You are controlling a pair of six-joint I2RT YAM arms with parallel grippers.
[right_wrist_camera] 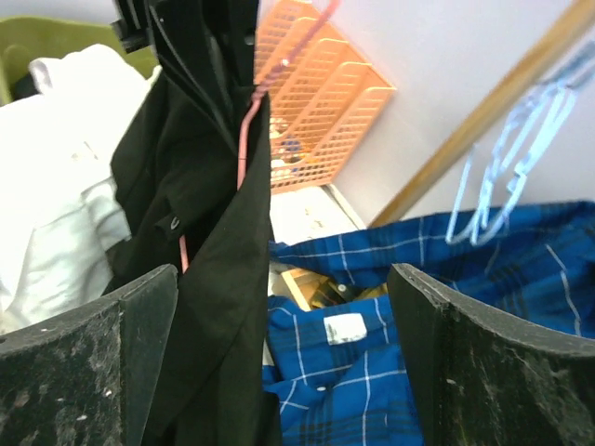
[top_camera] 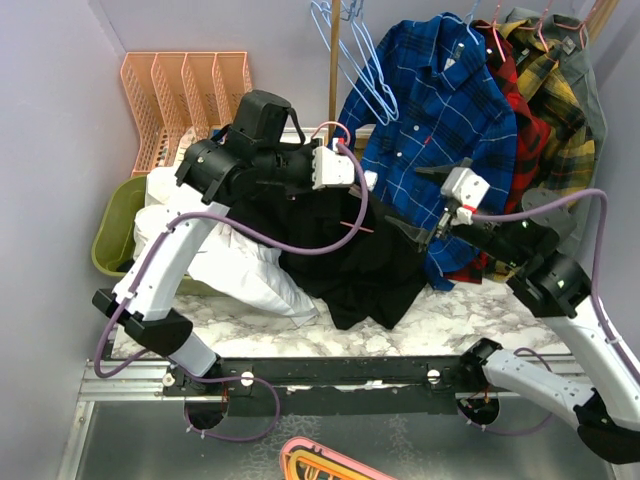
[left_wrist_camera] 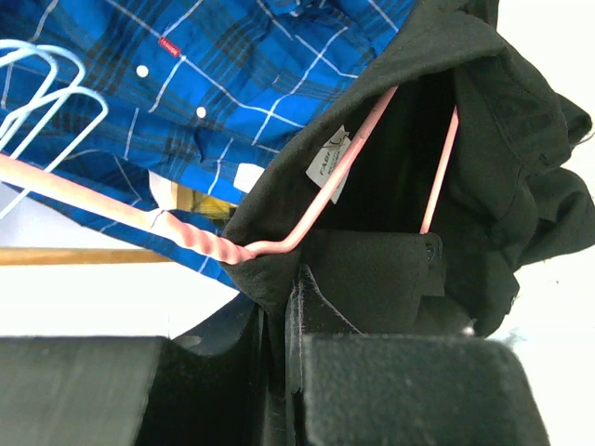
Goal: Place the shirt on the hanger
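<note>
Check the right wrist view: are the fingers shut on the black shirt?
No, the fingers stand wide apart, with the shirt hanging in the gap between them.

The shirt [top_camera: 350, 270] and hanger [top_camera: 362, 222] hang at the left claw [top_camera: 357, 180].

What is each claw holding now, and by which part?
The left claw is shut on the pink hanger where its twisted neck meets the frame. The right claw is open, holding nothing.

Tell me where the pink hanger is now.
In the left wrist view the hanger sits inside the collar of the black shirt, right by the left gripper, with the blue plaid shirt behind it.
</note>
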